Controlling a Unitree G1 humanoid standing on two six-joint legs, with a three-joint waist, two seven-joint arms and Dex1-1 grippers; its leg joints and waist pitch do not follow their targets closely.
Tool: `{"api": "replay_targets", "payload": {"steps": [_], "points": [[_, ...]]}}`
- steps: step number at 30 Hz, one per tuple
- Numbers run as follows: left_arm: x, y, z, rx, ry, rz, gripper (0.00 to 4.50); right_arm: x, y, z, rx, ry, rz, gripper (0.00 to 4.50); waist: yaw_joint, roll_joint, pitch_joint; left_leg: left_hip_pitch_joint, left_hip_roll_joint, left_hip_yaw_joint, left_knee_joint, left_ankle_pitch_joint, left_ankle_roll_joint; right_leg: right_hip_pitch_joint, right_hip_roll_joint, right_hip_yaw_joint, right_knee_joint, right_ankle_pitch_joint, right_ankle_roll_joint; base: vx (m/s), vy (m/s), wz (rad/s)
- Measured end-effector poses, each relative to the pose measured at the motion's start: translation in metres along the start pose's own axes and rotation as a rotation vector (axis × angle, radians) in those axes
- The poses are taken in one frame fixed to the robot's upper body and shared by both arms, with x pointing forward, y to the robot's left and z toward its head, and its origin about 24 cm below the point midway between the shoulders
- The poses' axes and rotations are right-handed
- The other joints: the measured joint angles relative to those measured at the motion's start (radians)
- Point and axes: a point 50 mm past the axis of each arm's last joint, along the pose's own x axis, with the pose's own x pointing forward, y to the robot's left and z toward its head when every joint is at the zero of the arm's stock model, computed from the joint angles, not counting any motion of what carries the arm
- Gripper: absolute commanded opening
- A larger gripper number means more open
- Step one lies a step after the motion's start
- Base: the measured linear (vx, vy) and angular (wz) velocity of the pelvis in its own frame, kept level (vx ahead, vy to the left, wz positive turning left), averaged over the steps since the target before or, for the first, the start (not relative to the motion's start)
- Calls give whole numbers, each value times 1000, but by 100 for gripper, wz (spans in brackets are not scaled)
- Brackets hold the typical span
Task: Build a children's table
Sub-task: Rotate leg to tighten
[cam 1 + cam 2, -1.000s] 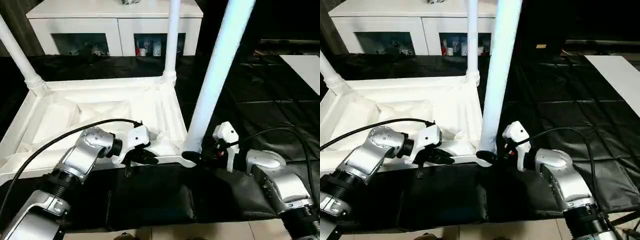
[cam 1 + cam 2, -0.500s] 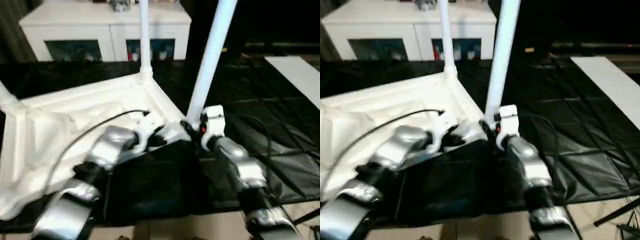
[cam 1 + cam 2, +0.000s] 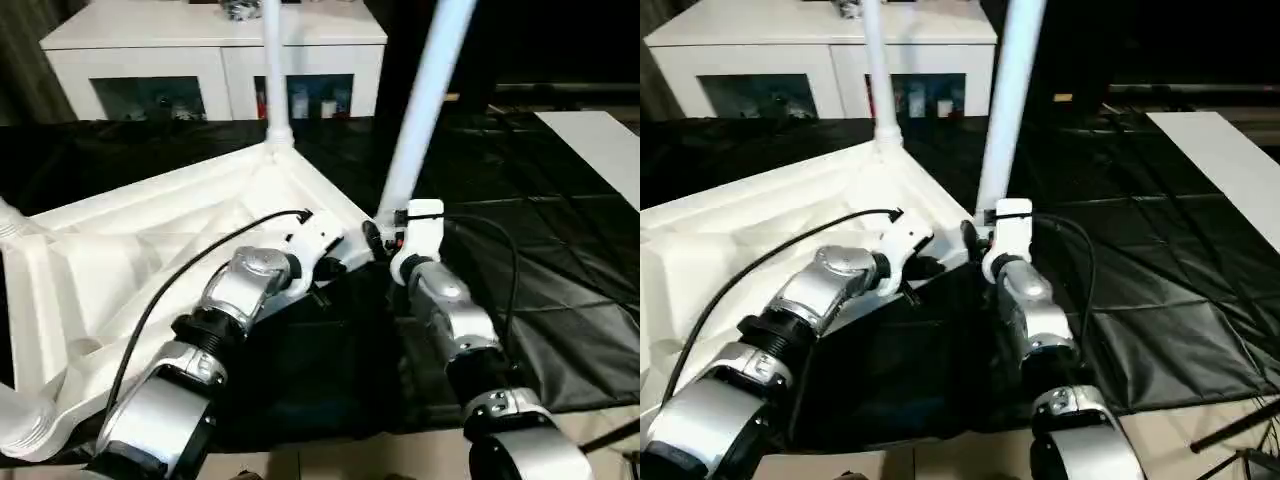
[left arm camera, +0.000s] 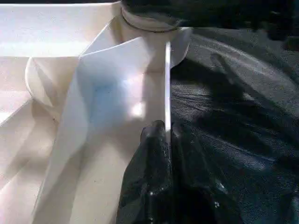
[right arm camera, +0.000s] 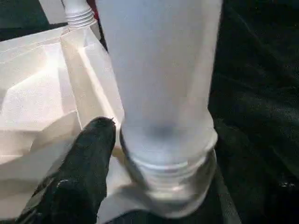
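The children's table lies upside down on the black cover, its ribbed white top (image 3: 150, 250) facing up. One leg (image 3: 420, 110) stands in the near corner socket (image 5: 163, 186). My right gripper (image 3: 383, 240) is at that leg's base and is open. Its one visible finger (image 5: 91, 158) stands a thin gap off the tube, and the other is hidden behind the tube. My left gripper (image 4: 167, 130) is shut on the top's thin rim (image 4: 167, 84), just left of that corner. Another leg (image 3: 272, 70) rises from the far corner. Two more legs (image 3: 8, 215) (image 3: 20, 430) show at the left edge.
A white cabinet (image 3: 215, 50) with glass doors stands behind the black-covered work table (image 3: 560, 300). A white board (image 3: 600, 140) lies at the far right. The work table's front edge and light floor (image 3: 1200, 420) lie close below my forearms.
The children's table has turned. Both grippers stay at the same near corner. My right gripper's grip on the leg base has loosened.
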Motion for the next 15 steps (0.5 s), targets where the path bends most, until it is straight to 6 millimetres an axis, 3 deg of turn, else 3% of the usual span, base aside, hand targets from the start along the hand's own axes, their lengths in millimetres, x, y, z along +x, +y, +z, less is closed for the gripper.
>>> {"api": "replay_targets", "payload": {"steps": [7,10,15], "points": [[-17,7,-8,60,-8,-66,0,-24,-17,2,-107,-14,145,436,4,3,2,-1,0,0,-7,0,-1,-3,0,0,-1,3,3,0,0,0],[-29,8,-13,131,-8,-152,0,-41,-31,7,-196,0,235,445,13,3,2,-1,1,0,-10,1,-1,-3,0,-1,-1,0,8,0,0,0],[-52,7,-25,202,-8,-316,0,-83,-56,3,-358,139,499,445,29,3,2,-2,1,0,-15,2,3,-3,0,-1,-7,-4,14,11,1,0]]}}
